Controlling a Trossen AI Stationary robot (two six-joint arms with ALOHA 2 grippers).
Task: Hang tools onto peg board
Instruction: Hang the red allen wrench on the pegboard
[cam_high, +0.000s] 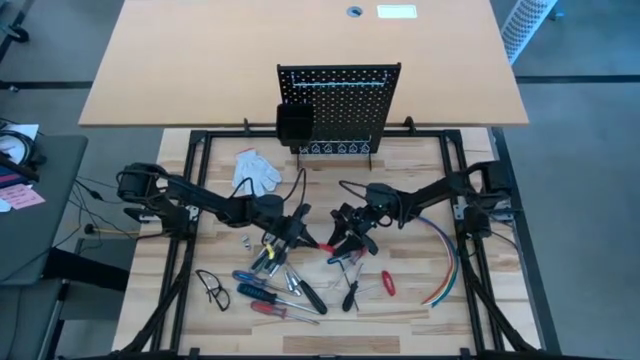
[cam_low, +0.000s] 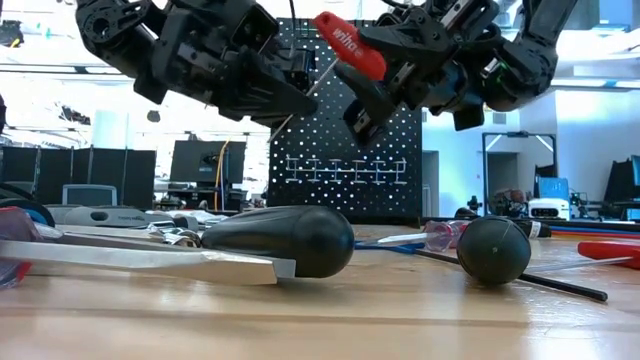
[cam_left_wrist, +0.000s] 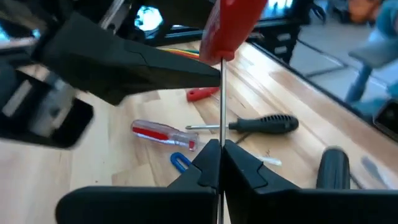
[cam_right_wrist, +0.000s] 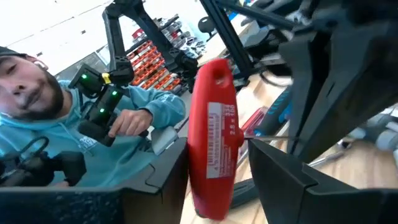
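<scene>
A red-handled screwdriver (cam_low: 350, 45) is held in the air between my two grippers, in front of the black peg board (cam_high: 340, 105). The board stands upright at the table's far edge with a black bin (cam_high: 293, 125) on it. My left gripper (cam_left_wrist: 221, 158) is shut on the screwdriver's metal shaft. My right gripper (cam_right_wrist: 217, 180) is open around the red handle (cam_right_wrist: 214, 124). In the high view my left gripper (cam_high: 295, 233) and my right gripper (cam_high: 345, 240) face each other at mid table. Other tools (cam_high: 270, 290) lie flat on the table's near part. My left gripper pinches the thin shaft (cam_left_wrist: 222, 127) between its two fingertips, below the handle. The fingers lie across the shaft. The screwdriver is lifted clear, tilted, handle uppermost (cam_low: 345, 40). My right gripper has the red handle (cam_right_wrist: 211, 155) between its two fingers, with a gap beside it. It comes from the table's right. One fingertip (cam_left_wrist: 208, 71) lies at the handle's shaft end. The handle stands clear of the table.
A white glove (cam_high: 257, 170) lies left of the board. Coloured cables (cam_high: 445, 255) curve at the right. Glasses (cam_high: 212, 288), blue, red and black-handled screwdrivers (cam_high: 312, 297) and a red tool (cam_high: 387, 283) lie near the front edge. A person (cam_right_wrist: 93, 124) sits beyond the table.
</scene>
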